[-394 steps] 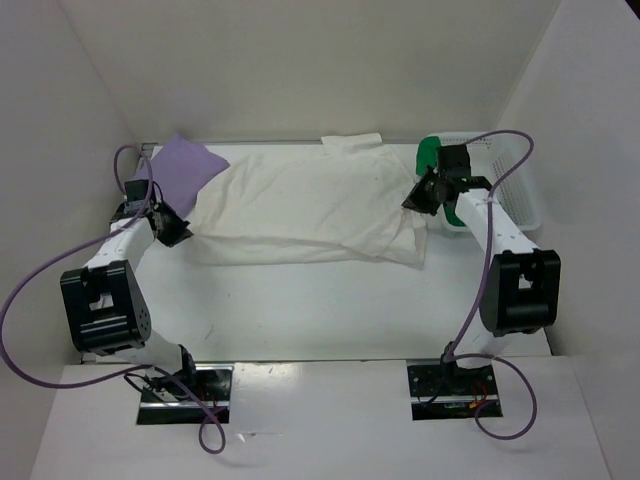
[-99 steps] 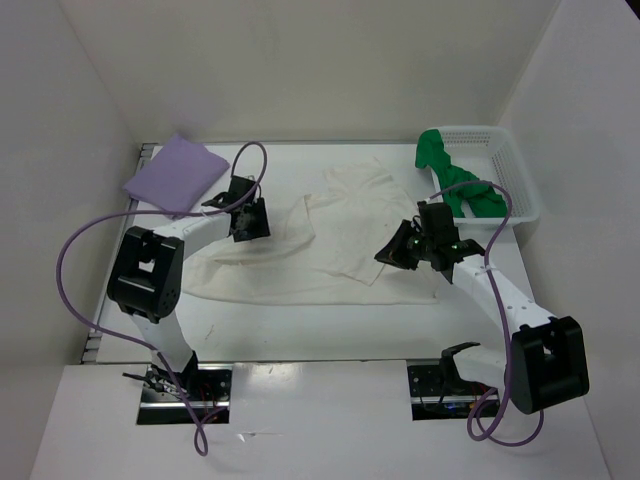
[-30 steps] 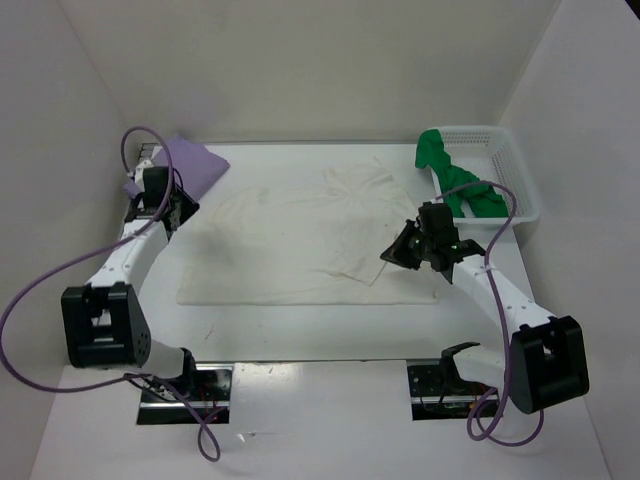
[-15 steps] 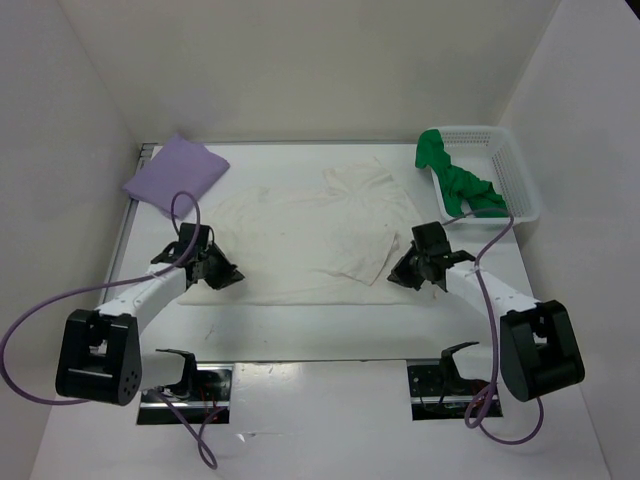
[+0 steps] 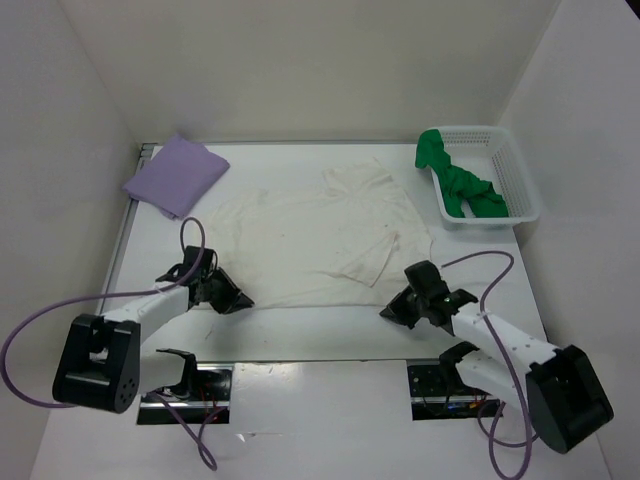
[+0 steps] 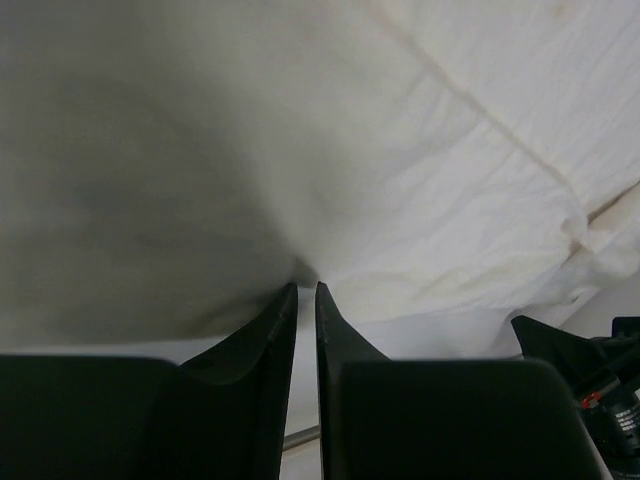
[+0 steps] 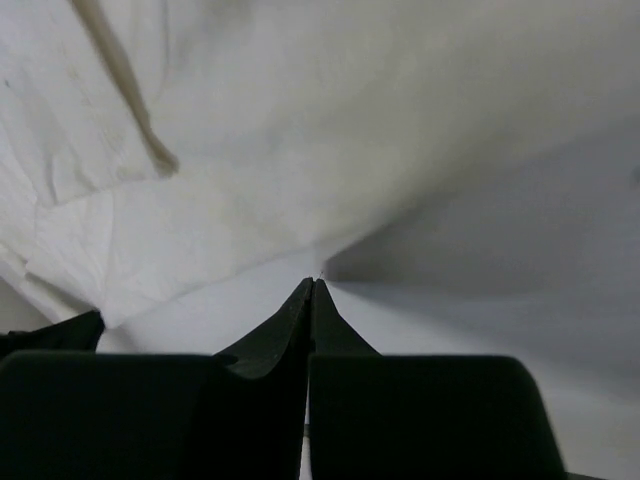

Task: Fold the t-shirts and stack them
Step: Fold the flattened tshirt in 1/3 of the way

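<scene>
The white t-shirt (image 5: 310, 235) lies spread on the table, with its right side folded over. My left gripper (image 5: 238, 301) is low at the shirt's near left corner. In the left wrist view the gripper (image 6: 306, 288) is nearly shut at the white cloth's near edge, holding none of it. My right gripper (image 5: 389, 312) is at the near right corner. In the right wrist view the gripper (image 7: 313, 282) is shut just off the cloth's edge (image 7: 300, 120). The lavender t-shirt (image 5: 176, 175) lies folded at the back left. The green t-shirt (image 5: 456, 182) hangs crumpled in the basket.
The white mesh basket (image 5: 512, 172) stands at the back right against the side wall. White walls close in the table on the left, back and right. The arm bases and their cables sit along the near edge.
Both grippers have moved toward the near edge of the table, and the white shirt's near hem lies about where it was.
</scene>
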Robot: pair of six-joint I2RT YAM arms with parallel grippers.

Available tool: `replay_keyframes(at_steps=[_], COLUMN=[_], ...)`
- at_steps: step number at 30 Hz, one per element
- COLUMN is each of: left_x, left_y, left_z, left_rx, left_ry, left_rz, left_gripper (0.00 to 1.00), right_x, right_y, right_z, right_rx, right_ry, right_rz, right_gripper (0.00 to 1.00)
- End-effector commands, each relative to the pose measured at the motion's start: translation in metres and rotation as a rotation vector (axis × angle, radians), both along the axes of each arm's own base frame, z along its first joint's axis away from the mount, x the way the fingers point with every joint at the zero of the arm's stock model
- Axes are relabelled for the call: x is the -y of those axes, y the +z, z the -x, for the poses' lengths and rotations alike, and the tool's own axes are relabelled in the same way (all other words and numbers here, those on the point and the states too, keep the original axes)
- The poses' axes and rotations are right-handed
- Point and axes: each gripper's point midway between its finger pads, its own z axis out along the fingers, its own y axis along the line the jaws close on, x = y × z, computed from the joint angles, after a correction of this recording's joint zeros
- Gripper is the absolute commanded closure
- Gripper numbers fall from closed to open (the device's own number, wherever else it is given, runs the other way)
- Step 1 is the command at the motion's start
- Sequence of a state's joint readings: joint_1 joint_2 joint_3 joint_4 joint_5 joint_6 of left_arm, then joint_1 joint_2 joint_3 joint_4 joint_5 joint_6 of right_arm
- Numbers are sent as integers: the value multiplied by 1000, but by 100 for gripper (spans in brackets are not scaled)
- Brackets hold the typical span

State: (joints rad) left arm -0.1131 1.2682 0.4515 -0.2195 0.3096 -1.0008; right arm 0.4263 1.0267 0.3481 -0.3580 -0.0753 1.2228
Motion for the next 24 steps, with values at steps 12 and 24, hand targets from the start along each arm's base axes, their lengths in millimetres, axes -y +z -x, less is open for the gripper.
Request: replay_keyframes(at_steps=[12, 24], left_x=[16, -78], left_y=[104, 103], left_z=[-33, -274], left_rx=[186, 434], left_ry=[-96, 29], left_rz=[-60, -507], left_gripper=[79, 51], right_x=[-44, -106], right_y=[63, 110], right_z=[-7, -102], right_rx=[96, 335], right_ry=[85, 486], right_rz=[-118, 5], right_gripper=[100, 99])
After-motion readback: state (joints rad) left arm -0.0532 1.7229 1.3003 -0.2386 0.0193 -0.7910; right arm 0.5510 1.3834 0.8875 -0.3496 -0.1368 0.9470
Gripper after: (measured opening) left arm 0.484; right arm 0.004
